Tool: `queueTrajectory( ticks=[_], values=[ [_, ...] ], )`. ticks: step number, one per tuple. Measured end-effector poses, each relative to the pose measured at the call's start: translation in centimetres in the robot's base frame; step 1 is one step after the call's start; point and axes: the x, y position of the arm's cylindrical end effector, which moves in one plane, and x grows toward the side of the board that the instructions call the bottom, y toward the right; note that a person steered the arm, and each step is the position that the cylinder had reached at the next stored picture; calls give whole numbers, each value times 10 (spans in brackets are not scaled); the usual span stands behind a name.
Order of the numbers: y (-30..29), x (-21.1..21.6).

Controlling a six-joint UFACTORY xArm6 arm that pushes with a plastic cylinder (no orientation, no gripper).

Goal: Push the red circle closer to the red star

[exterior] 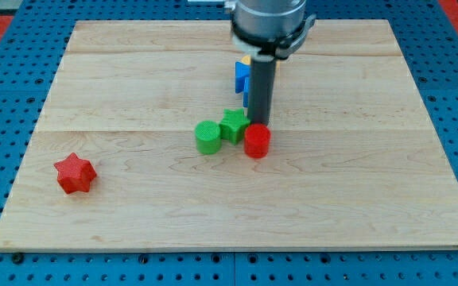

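The red circle point(257, 141) sits near the board's middle, just right of the green star point(233, 125). The red star point(75, 173) lies far off at the view's lower left. My tip point(259, 123) stands at the red circle's upper edge, touching or nearly touching it, with the green star just to its left. The rod rises from there to the arm at the view's top.
A green circle point(207, 137) sits left of the green star, touching it. A blue block point(243, 76) is partly hidden behind the rod, with a bit of yellow block point(246, 59) above it. The wooden board point(356, 183) lies on a blue pegboard.
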Motion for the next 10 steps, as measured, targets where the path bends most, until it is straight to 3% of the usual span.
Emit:
queueTrajectory(
  ticks=[2,3,4,5,6,9,10],
  values=[
    [12,39],
    [-47,59],
    [-25,62],
    [57,68],
    [18,95],
    [-153,101],
    [-132,101]
  ],
)
